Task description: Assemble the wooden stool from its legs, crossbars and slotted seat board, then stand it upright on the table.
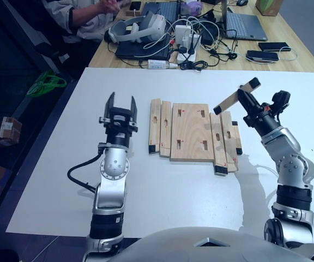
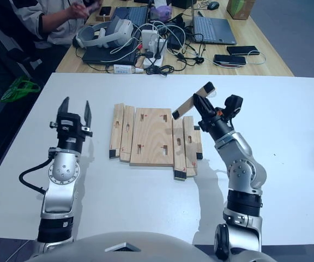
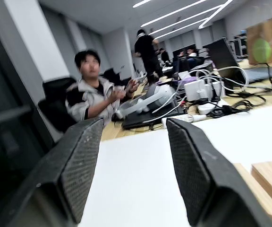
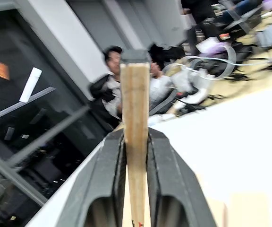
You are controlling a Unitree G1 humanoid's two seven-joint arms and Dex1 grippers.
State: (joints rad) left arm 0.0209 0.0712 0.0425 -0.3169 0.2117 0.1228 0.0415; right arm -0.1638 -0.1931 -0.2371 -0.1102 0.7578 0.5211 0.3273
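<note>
The slotted seat board [image 1: 191, 131] lies flat in the middle of the white table [image 1: 162, 202]. Two wooden pieces [image 1: 160, 126] lie along its left side, and several more [image 1: 225, 142] lie along its right side. My right gripper [image 1: 245, 100] is shut on a wooden crossbar [image 1: 236, 96] with black ends, held tilted in the air above the right-hand pieces; the crossbar [image 4: 135, 137] stands clamped between the fingers [image 4: 110, 179] in the right wrist view. My left gripper [image 1: 120, 103] is open and pointing away, left of the pieces, holding nothing.
Behind the white table stands a wooden desk [image 1: 299, 49] crowded with laptops, a headset [image 1: 140, 27], cables and phones. A person sits at its far left. The white table is bare in front of the parts and to the right.
</note>
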